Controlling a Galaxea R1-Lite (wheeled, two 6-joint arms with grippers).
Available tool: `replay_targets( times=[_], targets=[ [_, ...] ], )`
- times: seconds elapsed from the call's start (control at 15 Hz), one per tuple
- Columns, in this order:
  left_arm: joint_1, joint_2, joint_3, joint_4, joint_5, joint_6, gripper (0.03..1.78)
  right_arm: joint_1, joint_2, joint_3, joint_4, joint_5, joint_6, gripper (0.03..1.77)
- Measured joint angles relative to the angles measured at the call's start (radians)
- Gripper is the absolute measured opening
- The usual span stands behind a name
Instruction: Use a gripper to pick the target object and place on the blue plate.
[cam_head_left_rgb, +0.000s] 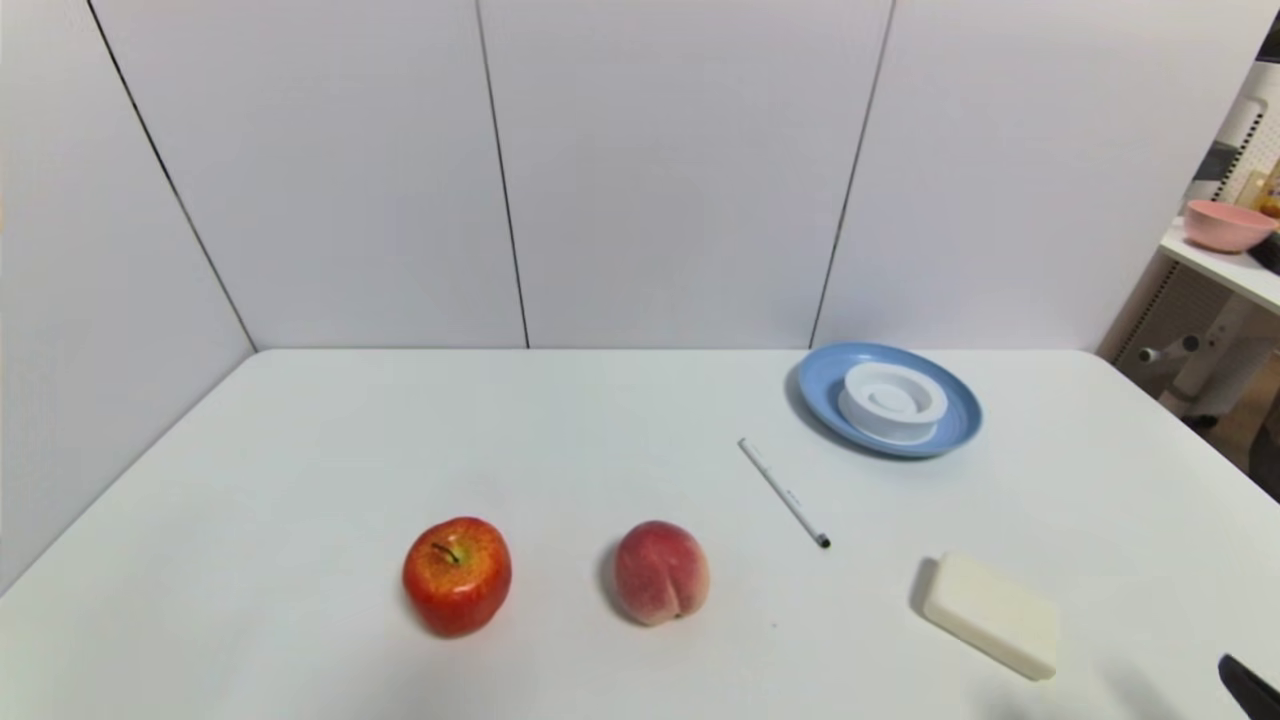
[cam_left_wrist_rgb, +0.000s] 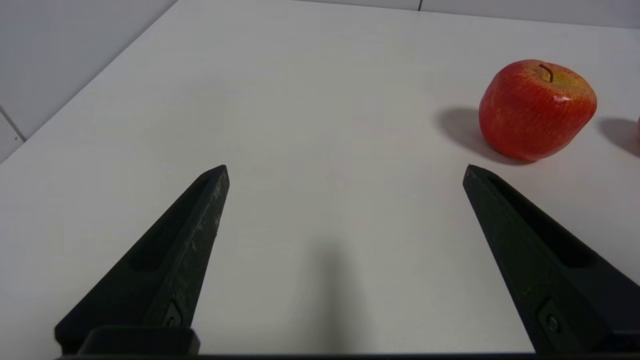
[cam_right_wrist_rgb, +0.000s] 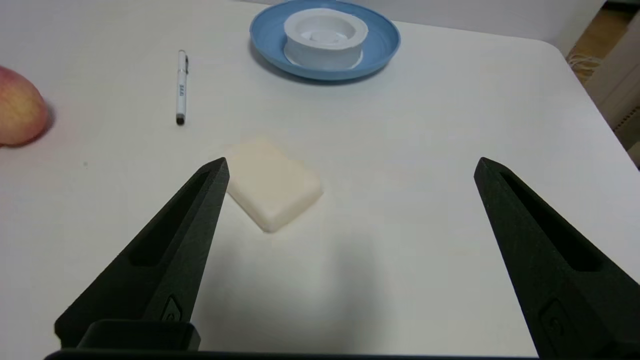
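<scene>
We find the white plastic tub (cam_head_left_rgb: 892, 401) already sitting inside the blue plate (cam_head_left_rgb: 962, 420), near its middle, upright with its raised rim uppermost; the right wrist view shows the same, the tub (cam_right_wrist_rgb: 325, 38) resting on the plate (cam_right_wrist_rgb: 385, 40) at the far side of the bench (cam_head_left_rgb: 300, 450). So we judge the placing step to be done and the task at or very near its end.

Our right gripper (cam_right_wrist_rgb: 350, 165) hovers over the near right part of the bench, well apart from the plate, with its jaws spread wide and nothing between them. The cream rectangular block (cam_right_wrist_rgb: 272, 184) lies on the bench just beside one of its fingers (cam_right_wrist_rgb: 200, 200) as that view shows it. In the head view only a dark tip of this gripper (cam_head_left_rgb: 1250, 685) shows at the lower right corner.

Our left gripper (cam_left_wrist_rgb: 345, 167) is over the near left of the bench, jaws also wide and empty, with the red apple (cam_left_wrist_rgb: 537, 110) near it. It looks idle.

Elsewhere on the bench lie a peach (cam_head_left_rgb: 661, 572) beside the apple (cam_head_left_rgb: 457, 575), and a white pen (cam_head_left_rgb: 785, 493) between the peach and the plate.

In our judgement the next move calls for little: keep both arms clear of the plate so the tub is not disturbed, and take care that the right arm does not brush the cream block while drawing away.
</scene>
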Motion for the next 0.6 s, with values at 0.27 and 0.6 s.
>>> replay_targets(
  times=[0.27, 0.6],
  targets=[
    [0.000, 0.000, 0.000, 0.000, 0.000, 0.000, 1.69, -0.026, -0.232, 0.070, 0.181, -0.054, 0.004, 1.69],
    [0.000, 0.000, 0.000, 0.000, 0.000, 0.000, 1.69, -0.036, -0.392, 0.078, 0.233, -0.037, 0.052, 1.69]
  ],
)
